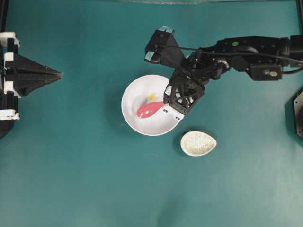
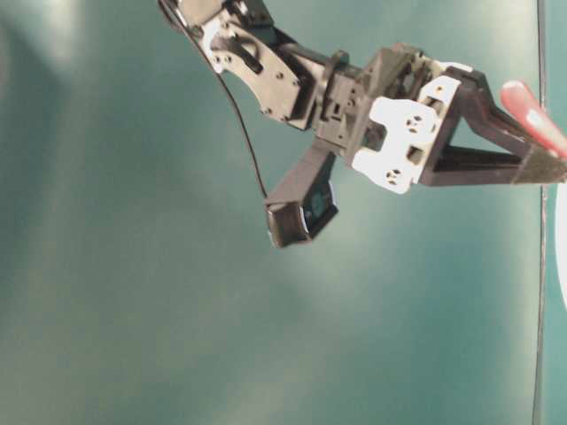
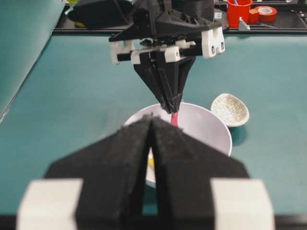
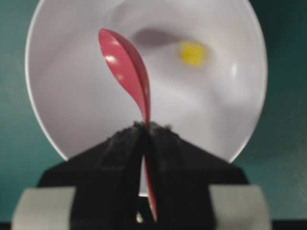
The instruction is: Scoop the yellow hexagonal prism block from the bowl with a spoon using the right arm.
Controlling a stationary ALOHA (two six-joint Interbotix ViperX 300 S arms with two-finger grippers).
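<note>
The white bowl (image 1: 135, 118) stands mid-table. Inside it lies the tiny yellow block (image 1: 152, 96), clearer in the right wrist view (image 4: 193, 52). My right gripper (image 1: 165, 105) is shut on the handle of the red-pink spoon (image 1: 149, 109), over the bowl's right rim. The right wrist view has the spoon (image 4: 125, 67) turned on edge, its scoop above the bowl's floor (image 4: 72, 96), left of the block and apart from it. My left gripper (image 1: 60, 74) rests shut and empty at the table's left edge, pointing at the bowl (image 3: 206, 129).
A small speckled teardrop dish (image 1: 198, 143) lies just right of and below the bowl. A red cup (image 3: 238, 12) and a tape roll (image 3: 264, 12) stand on a shelf beyond the far table edge. Teal mat surrounds the bowl.
</note>
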